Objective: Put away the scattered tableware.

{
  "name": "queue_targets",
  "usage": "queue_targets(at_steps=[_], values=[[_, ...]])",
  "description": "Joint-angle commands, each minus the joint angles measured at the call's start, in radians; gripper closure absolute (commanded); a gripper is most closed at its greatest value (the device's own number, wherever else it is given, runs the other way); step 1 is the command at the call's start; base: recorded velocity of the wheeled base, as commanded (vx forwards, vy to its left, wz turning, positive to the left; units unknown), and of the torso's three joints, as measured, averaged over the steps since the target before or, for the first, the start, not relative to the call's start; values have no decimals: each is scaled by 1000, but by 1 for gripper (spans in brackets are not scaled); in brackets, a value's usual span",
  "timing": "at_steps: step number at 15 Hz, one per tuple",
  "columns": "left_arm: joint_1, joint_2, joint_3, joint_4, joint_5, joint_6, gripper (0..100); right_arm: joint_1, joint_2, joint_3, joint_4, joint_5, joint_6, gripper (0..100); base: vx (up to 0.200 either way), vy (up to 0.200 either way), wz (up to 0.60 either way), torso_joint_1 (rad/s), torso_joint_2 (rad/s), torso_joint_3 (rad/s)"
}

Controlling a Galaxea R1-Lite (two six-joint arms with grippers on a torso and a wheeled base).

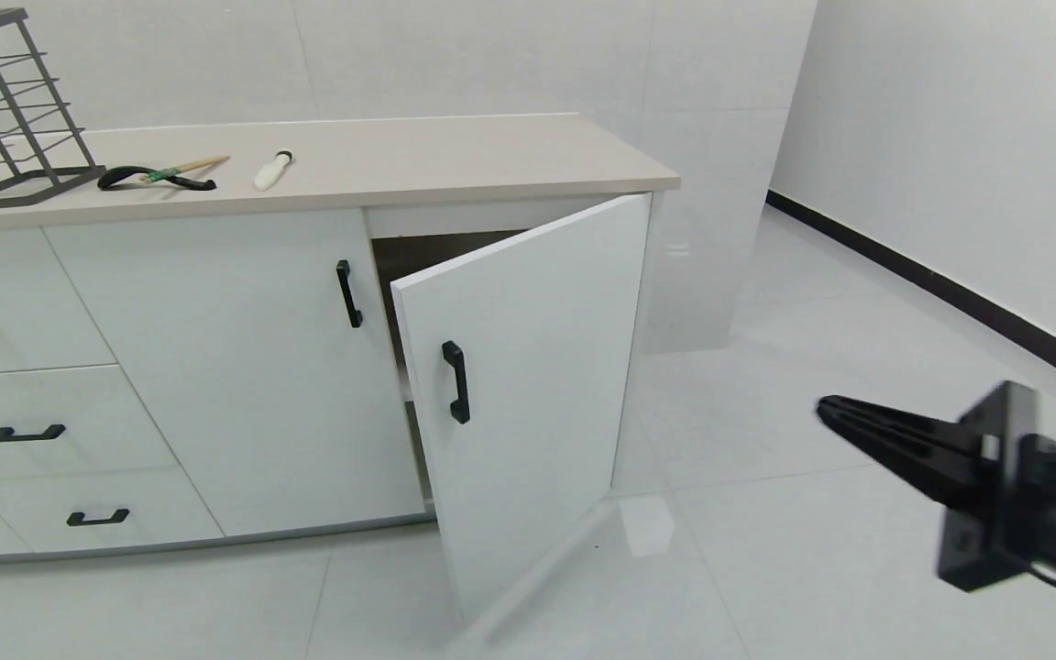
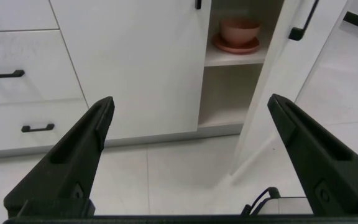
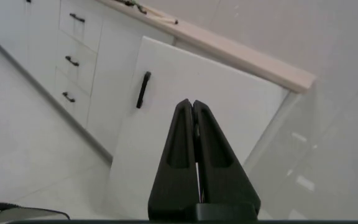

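Judging from what lies out, the job is only partly done. On the beige countertop (image 1: 455,156), just beside the black wire rack (image 1: 5,101) at its left end, a black curved utensil, a wooden, green-banded one and a small white-handled utensil (image 1: 273,170) lie loose, nearer the front edge than the back. To their right, below the countertop's right end, the white cabinet door with a black bar handle (image 1: 528,385) stands swung open, so storage is accessible. Neither arm carries anything. The left gripper (image 2: 191,102) hangs low before the cabinet front with its fingers spread wide and nothing between them. The right gripper (image 1: 826,410) is over the floor, well to the right of the door, its fingers pressed together and empty. All three utensils have yet to be picked up and stowed, and the door has yet to be shut. The left wrist view looks into the cabinet, where a pink bowl (image 2: 239,30) sits on a pink plate (image 2: 235,45) on the upper shelf; from the head view the door blocks that interior. The right wrist view meets the door's outer face and confirms the right gripper (image 3: 192,104) is closed.
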Motion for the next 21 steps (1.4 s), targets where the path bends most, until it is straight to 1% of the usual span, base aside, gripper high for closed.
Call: queue_targets(at_steps=[1,2,3,4,5,6,7,8,9,10,11,12,13,14,15,16,18,20,21], values=[[0,2,0,0,0,0,0,-323,-924,111,465,121,88,100,0,0,0,0,0,0],[0,2,0,0,0,0,0,-320,-1023,93,583,120,88,100,0,0,0,0,0,0],[0,2,0,0,0,0,0,-314,-1233,50,838,120,86,100,0,0,0,0,0,0],[0,2,0,0,0,0,0,-312,-1290,37,916,120,85,100,0,0,0,0,0,0],[0,2,0,0,0,1,0,-317,-1332,44,956,117,75,100,0,0,0,0,0,0],[0,2,0,0,0,0,0,-320,-1332,51,945,112,80,100,0,0,0,0,0,0],[0,2,0,0,3,-2,0,-348,-1342,123,1005,52,98,100,0,0,0,0,0,0],[0,2,0,0,4,-3,0,-348,-1382,128,1194,-72,95,100,0,0,0,0,0,0],[0,2,0,0,7,-3,0,-346,-1388,128,1295,-212,94,100,0,0,0,0,0,0],[0,2,0,0,9,-3,0,-346,-1388,122,1341,-353,129,100,0,0,0,0,0,0],[0,2,0,0,9,-3,0,-346,-1388,119,1353,-416,195,100,0,0,0,0,0,0],[0,2,0,0,9,-2,0,-346,-1388,119,1353,-420,206,100,0,0,0,0,0,0],[0,2,0,0,7,1,0,-346,-1388,117,1350,-468,259,100,0,0,0,0,0,0],[0,2,0,0,7,4,0,-346,-1388,117,1349,-534,290,100,200,200,0,7,2,2],[0,2,0,0,6,6,0,-346,-1387,128,1366,-635,289,100,200,200,0,-2,2,7],[0,2,0,1,6,6,0,-344,-1388,126,1372,-646,287,100,200,200,0,-7,2,-2],[0,2,0,1,7,4,0,-344,-1388,126,1376,-612,247,100,200,200,0,2,-2,0],[0,2,0,0,9,4,0,-344,-1388,126,1376,-612,244,100,200,200,0,0,5,5],[0,2,0,0,7,4,0,-344,-1388,126,1378,-612,243,100,0,200,0,7,-2,-2]])
